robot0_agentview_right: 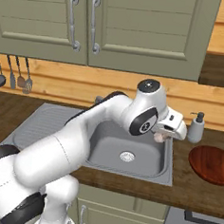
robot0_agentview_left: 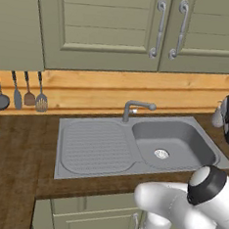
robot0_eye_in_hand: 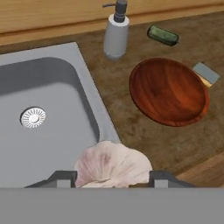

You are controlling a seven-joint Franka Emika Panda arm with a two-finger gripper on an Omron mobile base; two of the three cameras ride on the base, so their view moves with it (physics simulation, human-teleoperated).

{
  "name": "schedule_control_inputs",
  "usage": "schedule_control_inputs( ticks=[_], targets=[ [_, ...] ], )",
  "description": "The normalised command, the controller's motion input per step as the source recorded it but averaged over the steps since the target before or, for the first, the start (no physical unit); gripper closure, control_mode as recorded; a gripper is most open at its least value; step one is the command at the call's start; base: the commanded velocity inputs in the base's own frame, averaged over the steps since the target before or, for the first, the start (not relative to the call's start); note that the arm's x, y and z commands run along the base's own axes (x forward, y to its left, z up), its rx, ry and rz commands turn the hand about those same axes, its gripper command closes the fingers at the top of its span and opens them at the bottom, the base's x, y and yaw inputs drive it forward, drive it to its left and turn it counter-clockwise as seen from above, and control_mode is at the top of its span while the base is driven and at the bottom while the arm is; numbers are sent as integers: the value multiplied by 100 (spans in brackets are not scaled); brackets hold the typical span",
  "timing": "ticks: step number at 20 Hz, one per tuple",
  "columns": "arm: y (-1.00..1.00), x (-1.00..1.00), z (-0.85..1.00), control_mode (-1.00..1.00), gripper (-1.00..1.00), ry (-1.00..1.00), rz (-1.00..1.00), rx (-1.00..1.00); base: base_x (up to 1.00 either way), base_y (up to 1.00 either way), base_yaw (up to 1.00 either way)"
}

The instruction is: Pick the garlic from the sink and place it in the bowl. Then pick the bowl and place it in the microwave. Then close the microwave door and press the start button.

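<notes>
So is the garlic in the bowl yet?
No. The garlic sits between the gripper fingertips above the sink edge; the bowl on the counter is empty.

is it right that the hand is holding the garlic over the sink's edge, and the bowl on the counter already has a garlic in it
Not quite. The hand does hold the garlic over the sink's right edge, but the bowl on the counter is empty; the hand view shows its bare reddish-brown inside.

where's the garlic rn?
The small whitish-pink garlic sits between the gripper fingertips in the hand view, above the grey metal sink's right rim, short of the reddish-brown bowl.
</notes>
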Motion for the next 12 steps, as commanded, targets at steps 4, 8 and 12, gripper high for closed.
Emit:
schedule_control_inputs(
  ticks=[4, 8, 12],
  targets=[
    [-71, 11, -7, -100, 100, 9, 0, 1, 0, 0, 0],
    [-71, 6, -13, -100, 100, 5, 0, 3, 0, 0, 0],
    [-55, 23, -16, -100, 100, 5, 0, 2, 0, 0, 0]
  ],
)
